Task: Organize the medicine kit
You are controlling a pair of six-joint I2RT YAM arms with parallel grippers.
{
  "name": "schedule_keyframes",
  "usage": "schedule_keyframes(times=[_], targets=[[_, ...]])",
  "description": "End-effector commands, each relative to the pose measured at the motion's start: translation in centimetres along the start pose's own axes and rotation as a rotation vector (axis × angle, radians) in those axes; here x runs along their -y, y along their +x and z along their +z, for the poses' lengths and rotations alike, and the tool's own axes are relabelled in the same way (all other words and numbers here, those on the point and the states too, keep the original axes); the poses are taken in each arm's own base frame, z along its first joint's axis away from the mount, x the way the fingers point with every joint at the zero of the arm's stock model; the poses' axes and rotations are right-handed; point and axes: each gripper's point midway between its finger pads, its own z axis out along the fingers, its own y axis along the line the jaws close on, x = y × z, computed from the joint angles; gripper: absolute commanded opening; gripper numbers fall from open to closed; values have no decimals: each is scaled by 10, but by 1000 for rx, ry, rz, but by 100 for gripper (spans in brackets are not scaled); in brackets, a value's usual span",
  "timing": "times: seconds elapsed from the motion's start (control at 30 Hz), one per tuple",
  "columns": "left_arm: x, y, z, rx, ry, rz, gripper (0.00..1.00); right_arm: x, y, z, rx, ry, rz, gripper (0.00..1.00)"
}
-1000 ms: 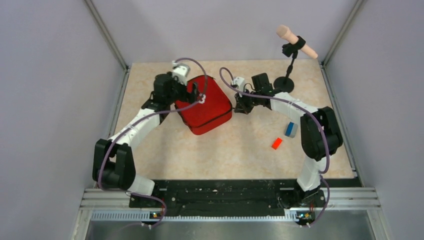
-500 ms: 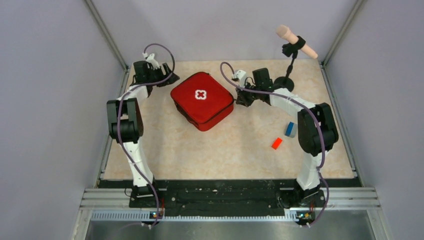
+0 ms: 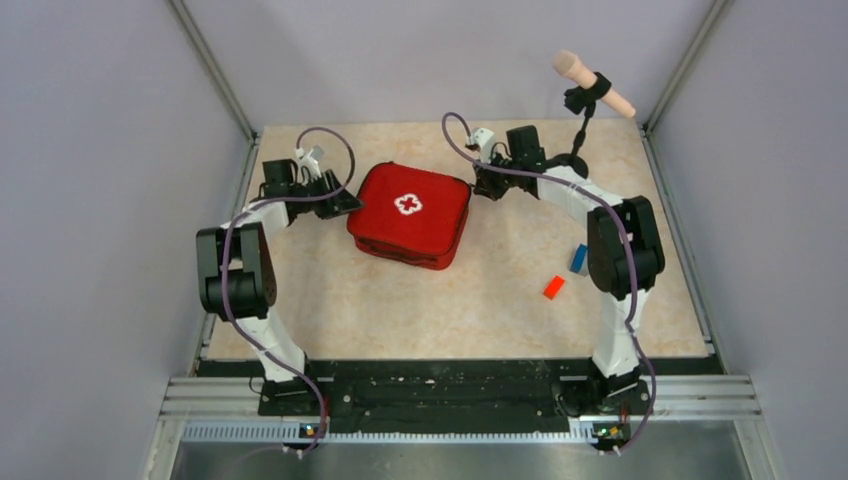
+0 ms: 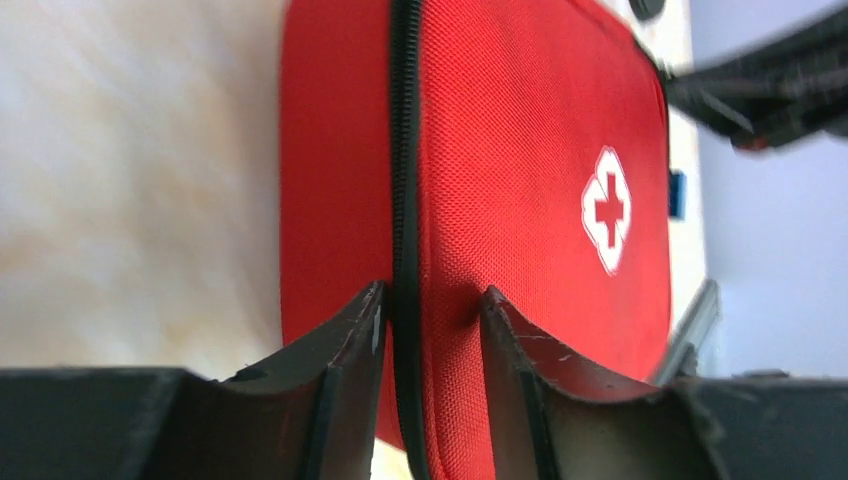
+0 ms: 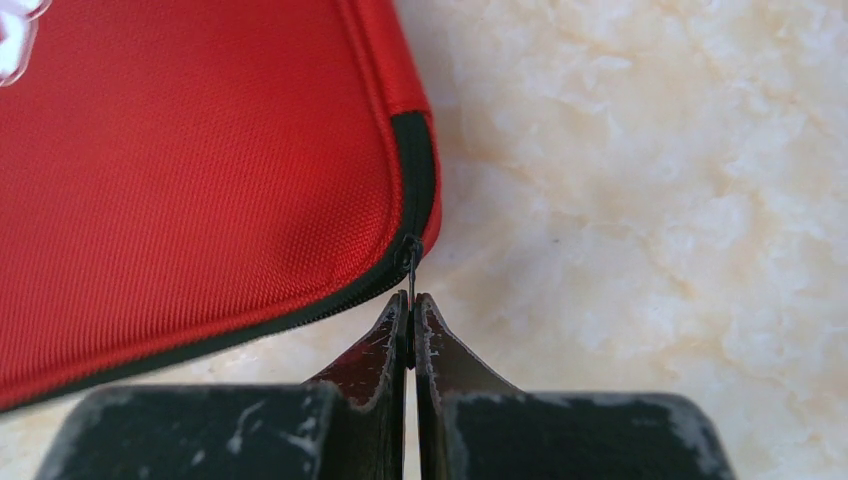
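Left gripper (image 4: pixel 432 296) part-open; right gripper (image 5: pixel 410 302) pinched shut

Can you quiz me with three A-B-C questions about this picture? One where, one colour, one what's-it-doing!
1. What colour is the cross emblem on the red soft zippered medicine kit? A) green B) white C) yellow
2. Where are the small blue block and small red block? A) on the kit B) on the beige table beside the right arm C) far left
3. What is the right gripper doing? A) gaping wide B) carrying a block C) pinching the kit's zipper pull
Answers: B, the badge is white; B, both lie right of the kit; C, its fingers shut on the thin pull.
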Motion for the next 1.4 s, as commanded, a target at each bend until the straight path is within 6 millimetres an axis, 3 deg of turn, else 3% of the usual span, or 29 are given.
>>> schedule_keyframes(times=[0.0,0.1,0.17,0.23,0.27,0.4,0.5,0.67,0.8,0.9,1.17,1.37], targets=[[73,60,-40,-185,145,-34,49,6,-30,18,88,-24,-109,0],[73,88,-71,-266,21,2,59,6,-22,27,77,-46,-147,0],[66,88,-96,-254,-115,96,63,5,-24,27,96,-54,-170,0],[60,65,-120,-153,-230,245,67,5,-28,27,117,-54,-189,0],[64,44,-129,-69,-266,350,70,4,-30,27,126,-56,-198,0],[114,-11,-127,174,-107,599,80,-3,-42,25,179,-93,-222,0],[135,-39,-98,227,47,547,81,-8,-48,24,211,-113,-217,0],[117,-76,-9,160,141,448,78,-14,-47,21,219,-127,-224,0],[121,-75,62,120,202,480,76,-18,-45,20,223,-141,-246,0],[121,-70,99,82,231,467,76,-23,-46,21,239,-168,-248,0],[120,-23,136,-43,278,447,72,-43,-48,32,252,-231,-278,0],[109,2,144,-121,299,403,54,-51,-49,41,256,-257,-278,0]])
